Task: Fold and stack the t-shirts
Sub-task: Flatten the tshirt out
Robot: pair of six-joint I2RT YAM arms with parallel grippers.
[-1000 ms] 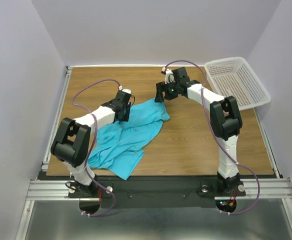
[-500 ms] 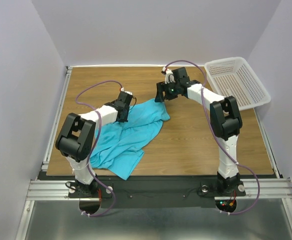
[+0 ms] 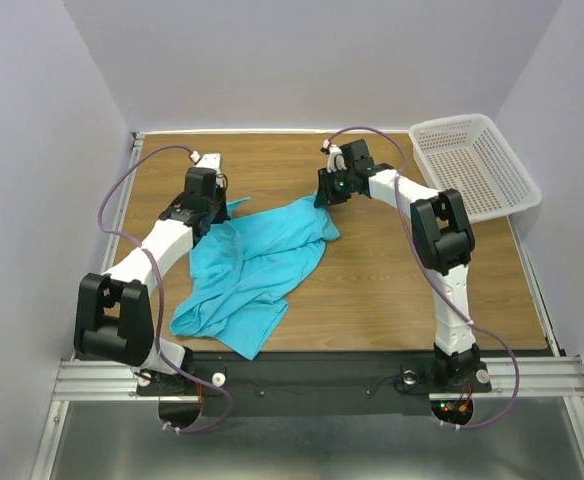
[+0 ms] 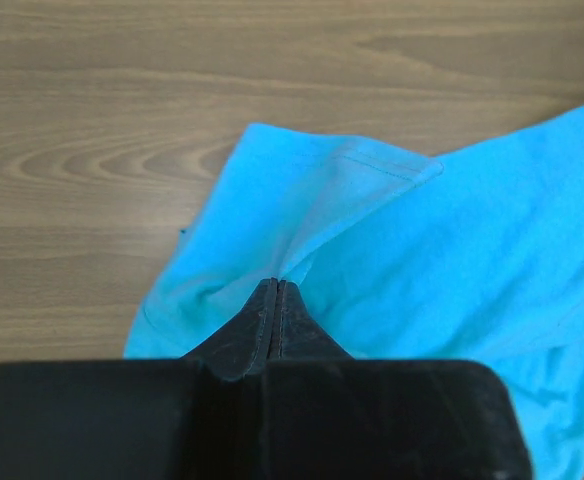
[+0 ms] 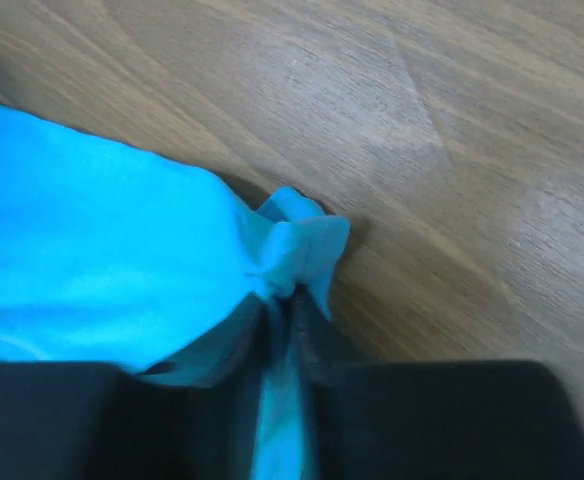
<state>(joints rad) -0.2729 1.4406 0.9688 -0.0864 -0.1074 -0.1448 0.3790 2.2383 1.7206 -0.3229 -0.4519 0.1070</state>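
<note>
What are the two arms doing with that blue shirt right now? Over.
Left gripper shut on t-shirt, left edge; right gripper shut on its far corner. Shirt crumpled, unfolded. White basket sits apart, nothing blocking.

Left arm (image 3: 162,245) stretched forward along the left side, left gripper (image 4: 275,288) pinched tight on a fold of the turquoise t-shirt (image 4: 472,230), right arm (image 3: 412,195) elbow-bent inward, right gripper (image 5: 287,295) clamped on its far corner.

I log left gripper (image 4: 275,292), right gripper (image 5: 282,305): black. Arms (image 3: 162,245) beyond the aluminium rail (image 3: 102,378): white links, black joints, purple cables (image 3: 372,129).
</note>
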